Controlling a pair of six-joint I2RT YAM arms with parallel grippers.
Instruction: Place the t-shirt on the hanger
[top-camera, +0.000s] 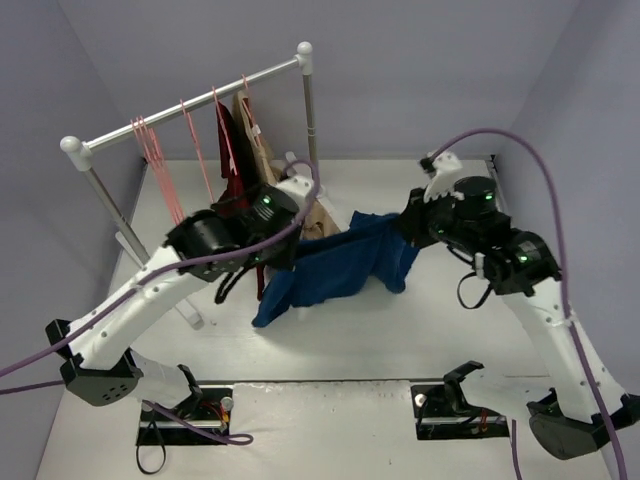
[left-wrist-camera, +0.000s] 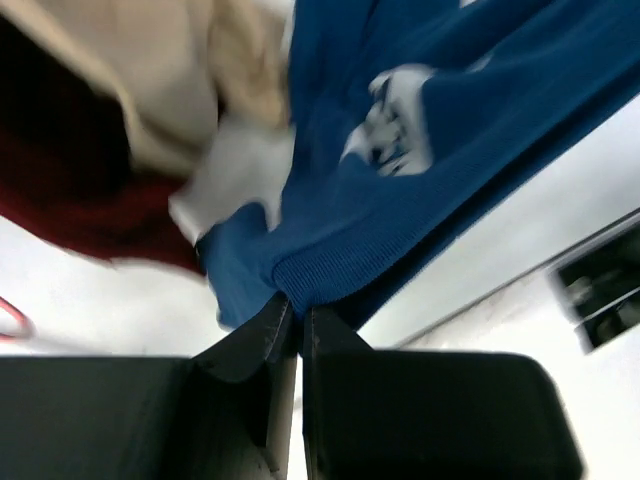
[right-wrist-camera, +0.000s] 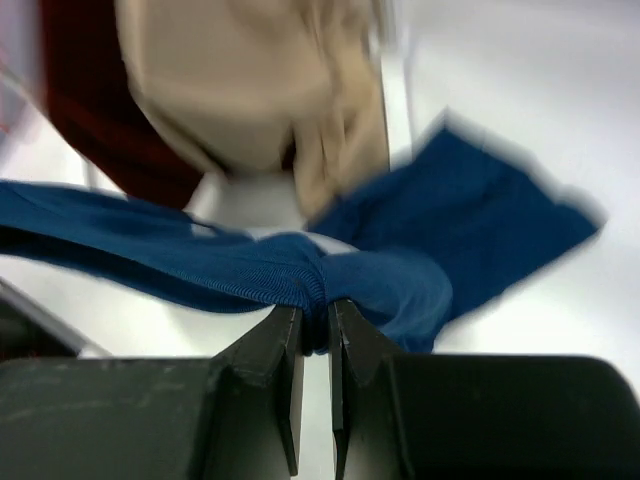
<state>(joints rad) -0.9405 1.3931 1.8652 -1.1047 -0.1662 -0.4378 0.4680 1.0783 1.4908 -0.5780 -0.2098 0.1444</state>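
The navy-blue t-shirt (top-camera: 340, 265) hangs stretched in the air between both grippers, in front of the rack. My left gripper (top-camera: 290, 250) is shut on its ribbed edge (left-wrist-camera: 330, 270). My right gripper (top-camera: 405, 230) is shut on a bunched ribbed edge (right-wrist-camera: 315, 280) at the other end. Several pink wire hangers (top-camera: 155, 160) hang on the rack bar (top-camera: 190, 105) at the back left, apart from the t-shirt. A white label (left-wrist-camera: 390, 130) shows inside the t-shirt in the left wrist view.
A dark red garment (top-camera: 232, 150) and a tan garment (top-camera: 262, 145) hang on the rack close behind the t-shirt; both also show in the right wrist view, dark red (right-wrist-camera: 90, 110) and tan (right-wrist-camera: 240, 80). The rack's right post (top-camera: 310, 110) stands beside them.
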